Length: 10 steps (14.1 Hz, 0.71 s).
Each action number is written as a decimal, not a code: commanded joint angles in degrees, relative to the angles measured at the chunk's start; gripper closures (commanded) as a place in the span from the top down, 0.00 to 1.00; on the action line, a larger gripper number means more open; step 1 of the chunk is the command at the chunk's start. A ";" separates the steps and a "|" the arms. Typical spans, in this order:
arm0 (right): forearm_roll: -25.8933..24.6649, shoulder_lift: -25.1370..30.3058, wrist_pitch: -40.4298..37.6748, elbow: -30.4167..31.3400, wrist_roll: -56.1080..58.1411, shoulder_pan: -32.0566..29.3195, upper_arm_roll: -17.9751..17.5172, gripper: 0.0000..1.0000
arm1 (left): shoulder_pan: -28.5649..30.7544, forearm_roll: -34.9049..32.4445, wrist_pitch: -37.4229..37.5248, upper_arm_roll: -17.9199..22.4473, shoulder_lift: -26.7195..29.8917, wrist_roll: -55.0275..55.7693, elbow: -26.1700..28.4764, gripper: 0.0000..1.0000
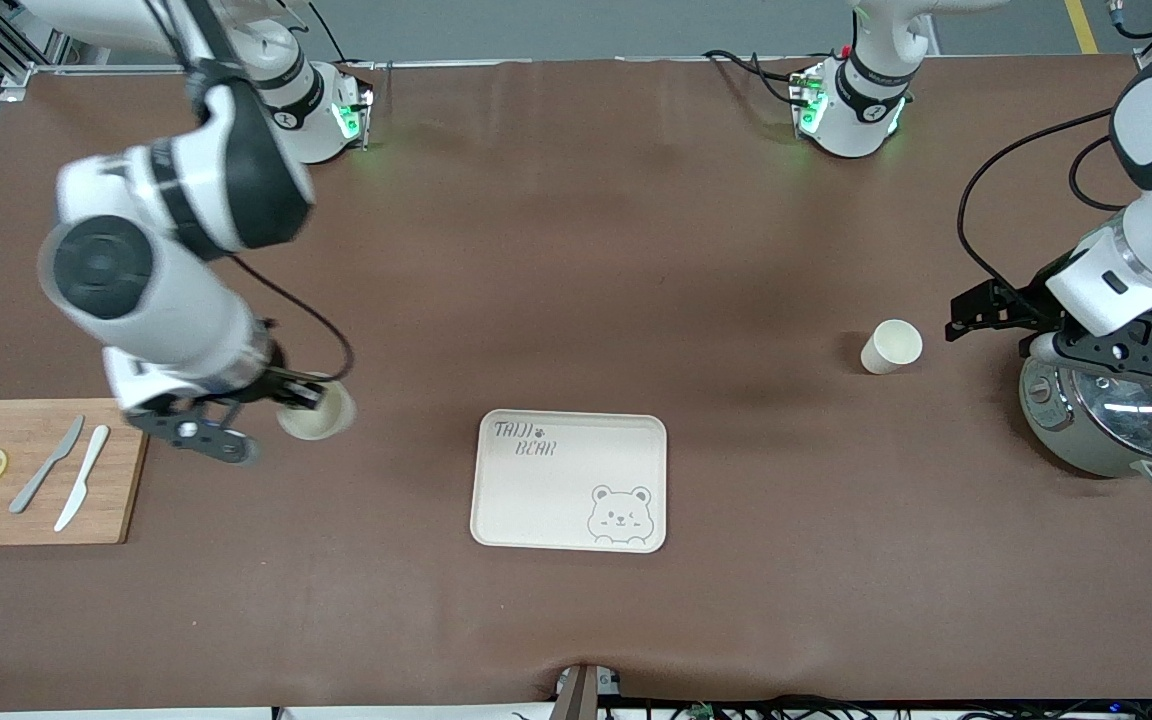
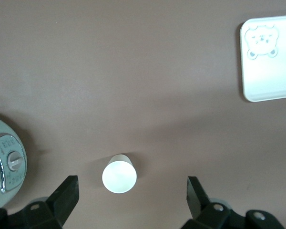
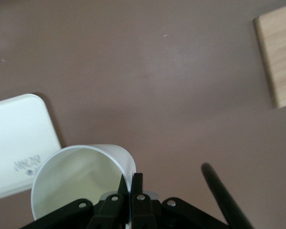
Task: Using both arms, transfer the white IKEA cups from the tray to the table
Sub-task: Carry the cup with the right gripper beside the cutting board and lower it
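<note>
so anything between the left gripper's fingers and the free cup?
Nothing: left wrist view shows bare table between the open left gripper and the standing cup.

Brown-covered table (image 1: 576, 250), grey floor (image 1: 576, 28) above it, even light

Even overhead light, soft shadows; right arm (image 1: 151, 270) slightly motion-blurred.

We are seeing bare bench lying between the tray (image 1: 569, 480) and the standing cup (image 1: 891, 346), so a claw could pass there. The pot (image 1: 1116, 420) is standing near that cup, below the left arm's end. The board (image 1: 36, 472) is lying just beside the right claw (image 1: 308, 397) and its cup (image 1: 319, 412).
</note>
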<state>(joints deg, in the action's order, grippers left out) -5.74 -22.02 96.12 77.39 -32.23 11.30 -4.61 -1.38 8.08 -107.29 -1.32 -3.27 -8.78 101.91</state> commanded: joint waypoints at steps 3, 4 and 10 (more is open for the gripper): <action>1.43 11.72 0.56 13.12 21.64 -10.93 -0.93 0.00 | 0.24 -1.58 6.56 -1.14 -0.07 6.05 -6.80 1.00; 1.43 13.30 1.17 15.31 25.16 -12.77 -0.93 0.00 | 0.06 -1.58 7.26 -1.23 -0.15 7.02 -7.85 1.00; 7.58 20.52 17.06 32.89 32.40 -18.94 -0.75 0.00 | -0.20 -1.67 11.04 -2.99 -0.33 11.59 -11.37 1.00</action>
<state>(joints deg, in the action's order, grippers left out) -0.43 -5.64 107.58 102.12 -1.09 -6.16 -4.52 -1.65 8.02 -98.75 -3.22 -3.26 0.85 92.99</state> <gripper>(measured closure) 0.969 0.000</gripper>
